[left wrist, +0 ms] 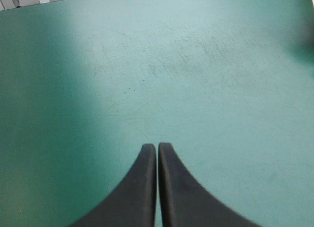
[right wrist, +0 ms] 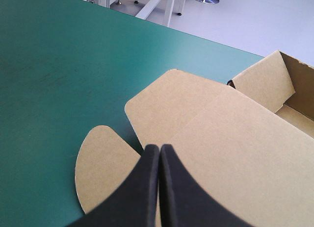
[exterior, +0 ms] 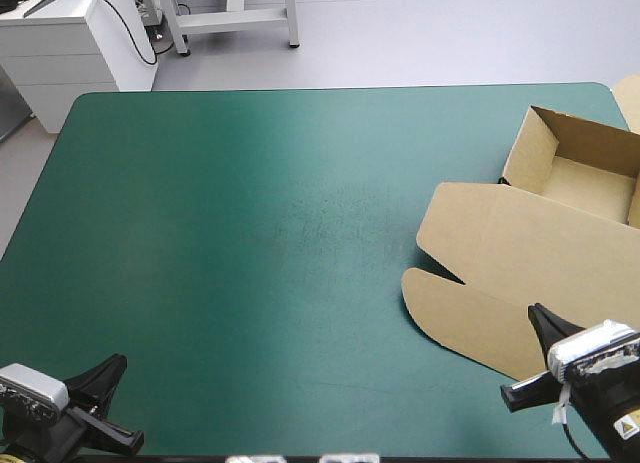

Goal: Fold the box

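Observation:
The brown box [exterior: 540, 253] lies at the table's right side as an open tray with its lid flat. The tray [exterior: 575, 173] has raised walls and sits toward the far right; the lid [right wrist: 230, 148] spreads toward the near side and ends in rounded flaps [right wrist: 103, 168]. My right gripper [exterior: 535, 318] is shut at the near right, its tip [right wrist: 160, 147] over the lid's near edge, with nothing seen between the fingers. My left gripper [exterior: 118, 363] is shut at the near left corner, its tip [left wrist: 157, 147] over bare teal-green cover, far from the box.
A second piece of brown board [exterior: 630, 98] shows at the table's far right corner. A white cabinet [exterior: 70, 43] and a metal frame [exterior: 230, 23] stand beyond the far edge. Bare teal-green cover [exterior: 260, 233] fills the table's middle and left.

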Motion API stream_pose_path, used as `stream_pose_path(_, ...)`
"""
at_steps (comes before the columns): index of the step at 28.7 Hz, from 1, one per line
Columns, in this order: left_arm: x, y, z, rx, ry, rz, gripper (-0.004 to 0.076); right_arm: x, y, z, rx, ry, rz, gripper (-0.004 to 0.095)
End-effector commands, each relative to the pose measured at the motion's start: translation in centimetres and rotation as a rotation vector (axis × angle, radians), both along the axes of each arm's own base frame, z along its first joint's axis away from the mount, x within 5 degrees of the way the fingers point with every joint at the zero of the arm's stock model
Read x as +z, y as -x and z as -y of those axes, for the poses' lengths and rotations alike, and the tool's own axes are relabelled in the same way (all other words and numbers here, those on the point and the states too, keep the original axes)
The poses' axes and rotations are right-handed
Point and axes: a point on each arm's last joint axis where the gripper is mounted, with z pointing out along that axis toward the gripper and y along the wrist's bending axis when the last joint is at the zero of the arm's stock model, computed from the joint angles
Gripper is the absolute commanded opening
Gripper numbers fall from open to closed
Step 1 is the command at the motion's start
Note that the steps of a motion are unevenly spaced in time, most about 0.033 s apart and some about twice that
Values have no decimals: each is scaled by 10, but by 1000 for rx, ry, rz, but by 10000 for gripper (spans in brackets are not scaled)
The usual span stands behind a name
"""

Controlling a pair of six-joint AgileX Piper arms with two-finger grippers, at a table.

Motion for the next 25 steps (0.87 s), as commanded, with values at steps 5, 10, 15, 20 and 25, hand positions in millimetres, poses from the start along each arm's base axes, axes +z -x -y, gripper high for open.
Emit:
stream_pose_path(5,7,-2,1,-7,29,111,-8,-21,17,6,-114,-114,141,-20)
stream_pose_path(10,7,1,0,-7,36,130,-8,-34,29,10,-166,-134,169,-21)
stream_pose_path(15,7,2,-1,-7,38,134,-8,-36,30,10,-168,-136,153,-21)
stream_pose_path(20,7,2,-1,-7,38,134,-8,-36,30,10,-168,-136,153,-21)
stream_pose_path(25,7,2,-1,-7,38,134,-8,-36,30,10,-168,-136,153,-21)
